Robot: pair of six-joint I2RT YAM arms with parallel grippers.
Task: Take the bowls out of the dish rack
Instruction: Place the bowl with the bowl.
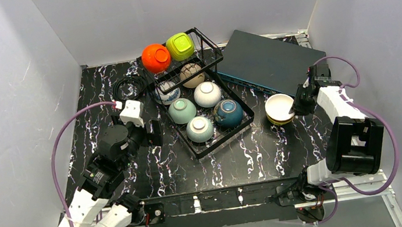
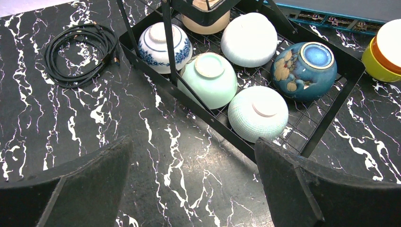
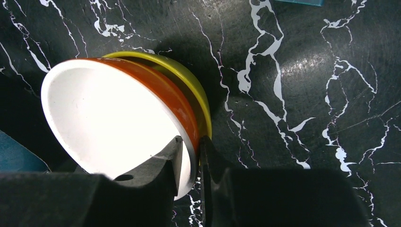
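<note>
Bowls (image 1: 207,94), eight in dish rack (image 1: 225,138), two stacked outside, right pincer (image 3: 190,146) astride top bowl's rim, left pincer (image 2: 193,142) wide.

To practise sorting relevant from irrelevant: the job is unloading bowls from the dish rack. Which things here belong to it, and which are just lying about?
Belongs to the job:
dish rack
bowls in the rack
orange-and-white bowl, sitting in a yellow bowl on the table
right gripper, astride its rim

Lying about:
coiled black cable
flat dark box
</note>
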